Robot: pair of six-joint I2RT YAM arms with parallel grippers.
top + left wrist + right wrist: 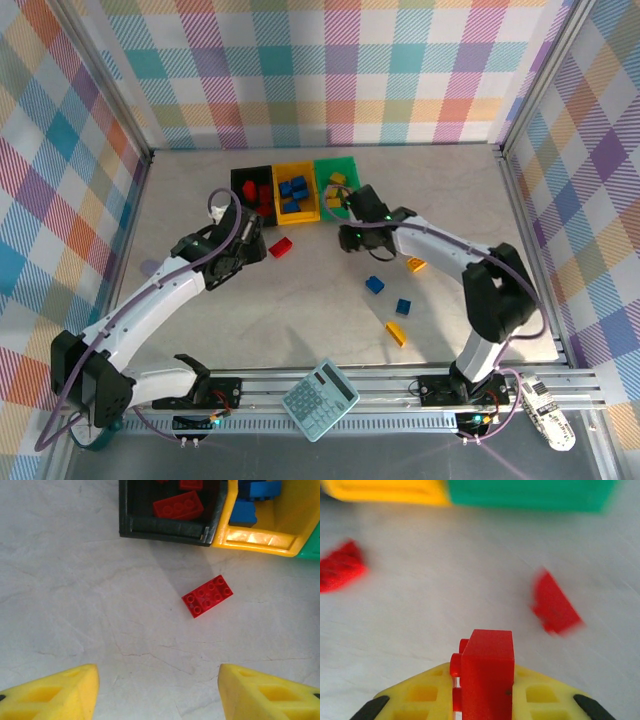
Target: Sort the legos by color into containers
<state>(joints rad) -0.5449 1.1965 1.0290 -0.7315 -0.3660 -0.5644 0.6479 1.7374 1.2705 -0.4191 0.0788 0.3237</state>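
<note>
My right gripper is shut on a red lego, held upright just above the table, in front of the green bin and the yellow bin. Two more red legos lie blurred on the table ahead, one at the right and one at the left. My left gripper stands open over bare table, with a red lego lying ahead of it, near the black bin. The black bin holds red legos. The yellow bin holds blue ones.
Loose on the table near the right arm lie two blue legos and two yellow ones. A teal calculator rests on the front rail. The three bins stand side by side at the back.
</note>
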